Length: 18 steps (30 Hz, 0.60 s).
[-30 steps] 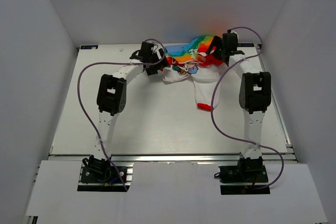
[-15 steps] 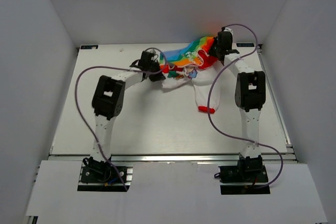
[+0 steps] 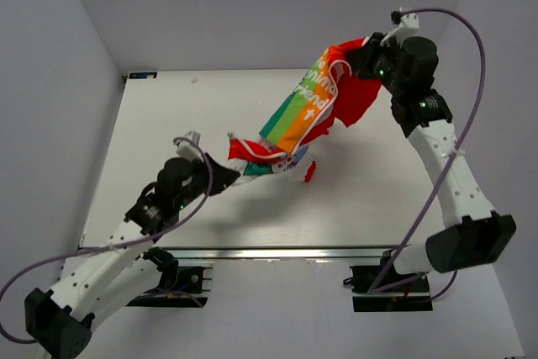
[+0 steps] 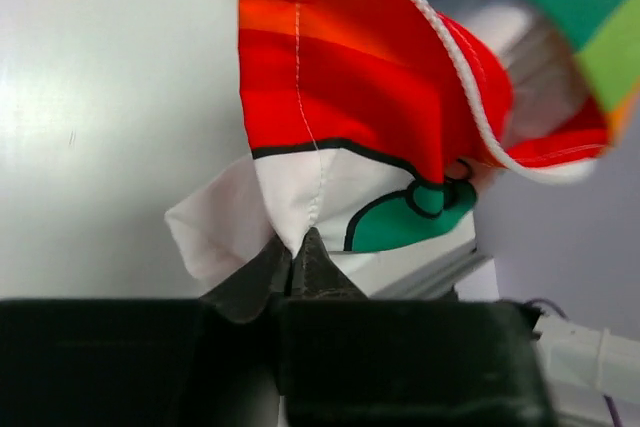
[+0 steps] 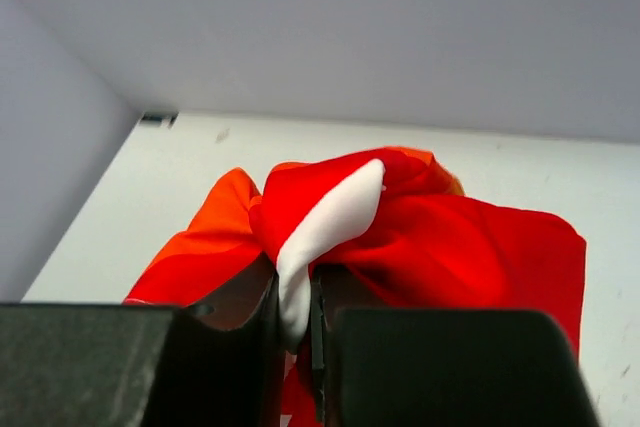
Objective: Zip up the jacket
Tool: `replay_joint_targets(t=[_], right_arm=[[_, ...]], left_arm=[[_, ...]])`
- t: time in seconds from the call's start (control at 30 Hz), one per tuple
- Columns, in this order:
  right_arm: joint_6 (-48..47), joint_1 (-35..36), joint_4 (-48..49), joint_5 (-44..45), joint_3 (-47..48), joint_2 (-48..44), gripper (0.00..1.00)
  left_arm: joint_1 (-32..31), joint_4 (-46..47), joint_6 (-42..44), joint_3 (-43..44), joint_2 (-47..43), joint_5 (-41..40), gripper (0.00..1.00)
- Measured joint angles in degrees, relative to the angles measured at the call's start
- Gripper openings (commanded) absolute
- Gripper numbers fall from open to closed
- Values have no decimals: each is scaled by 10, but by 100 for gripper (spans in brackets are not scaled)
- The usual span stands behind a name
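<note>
Jacket [image 3: 304,111] hangs stretched above the table [image 3: 168,115], left gripper [image 3: 227,177] pinched on its lower white edge, right gripper [image 3: 366,55] pinched on red cloth higher up, probably to pull it out straight for zipping

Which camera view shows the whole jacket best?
The top view: the jacket hangs stretched between the left pincer, low, and the right pincer, high. The left wrist view shows only a pinched corner and the zipper; the right wrist view shows only bunched red cloth.
</note>
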Motion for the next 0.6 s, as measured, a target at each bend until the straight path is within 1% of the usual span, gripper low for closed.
replay_joint_targets(t=[0.03, 0.07, 0.1, 0.13, 0.17, 0.2, 0.23, 0.27, 0.37, 0.4, 0.43, 0.47, 0.5, 0.57, 0.6], right_arm=[[-1, 0, -5, -15, -17, -18, 0], [-3, 2, -7, -25, -39, -31, 0], [-7, 5, -6, -27, -65, -40, 0], [-14, 5, -10, -29, -81, -39, 0], [-21, 9, -21, -30, -88, -29, 0], [-31, 14, -33, -27, -89, -9, 8], [-40, 17, -43, -25, -86, 5, 8], [-54, 37, -59, -20, -69, 50, 10], [-86, 88, -98, -6, 6, 183, 37], [-92, 100, -108, -3, 30, 223, 59], [-96, 111, -127, -5, 64, 268, 74], [-100, 118, -150, -5, 104, 309, 86], [-104, 123, -169, -7, 145, 349, 89], [-107, 126, -198, -5, 197, 395, 89], [-106, 125, -207, -2, 202, 398, 89]], left_arm=[[-6, -11, -14, -25, -22, -2, 26], [-11, -32, -25, -47, -42, -4, 67], [-17, -71, -33, -66, -59, -4, 82], [-20, -101, -44, -85, -70, 0, 94], [-21, -134, -51, -103, -77, 2, 98], [-21, -171, -61, -112, -78, 6, 98], [-21, -190, -65, -122, -75, 7, 98], [-21, -215, -69, -123, -70, 7, 98], [-21, -269, -68, -102, -46, -2, 98], [-21, -285, -64, -82, -34, -14, 98], [-22, -297, -60, -58, -22, -28, 98], [-22, -306, -56, -31, -9, -44, 98], [-22, -311, -49, -2, 7, -63, 98], [-22, -302, -33, 51, 39, -97, 98], [-22, -295, -24, 72, 56, -110, 98]])
